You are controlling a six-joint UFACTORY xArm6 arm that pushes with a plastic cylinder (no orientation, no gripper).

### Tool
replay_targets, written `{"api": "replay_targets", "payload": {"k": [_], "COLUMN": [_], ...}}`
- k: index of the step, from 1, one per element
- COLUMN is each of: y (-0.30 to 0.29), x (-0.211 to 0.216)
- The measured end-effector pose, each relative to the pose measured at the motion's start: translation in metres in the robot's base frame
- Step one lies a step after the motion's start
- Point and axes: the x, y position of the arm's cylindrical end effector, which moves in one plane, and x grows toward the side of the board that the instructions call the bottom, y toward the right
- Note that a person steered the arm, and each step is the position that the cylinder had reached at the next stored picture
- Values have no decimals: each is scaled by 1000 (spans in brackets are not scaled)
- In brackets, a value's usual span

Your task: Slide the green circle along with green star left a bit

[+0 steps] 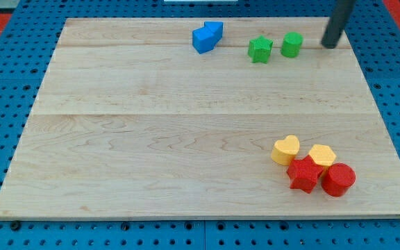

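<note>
The tool is a straight dark rod coming down from the view's top right; it has no jaws, so it grasps nothing, and my tip rests on the counter free of every block. It stands just to the view's right of the green circle, with a small gap between them.

The counter is one pale wooden board with visible grain, lying on a blue pegboard dotted with holes.

Eight small plastic blocks sit on it, in three groups.

Two blue blocks of angular shape press together near the top edge, a little to the right of centre.

Two green blocks follow to their right: the green star, then the green circle, close beside each other but apart, in a row that leads towards my tip.

Well apart, at the lower right, four blocks cluster: one yellow heart, one yellow hexagon-like block, one red star and one red circle, each touching its neighbours.
</note>
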Motion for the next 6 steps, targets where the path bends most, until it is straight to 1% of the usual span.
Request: {"api": "replay_targets", "payload": {"k": [1,2,3,4,5,6], "y": [-71,-39,-36,-92,-135,-91], "x": [1,-4,-56,-42,6,9]}}
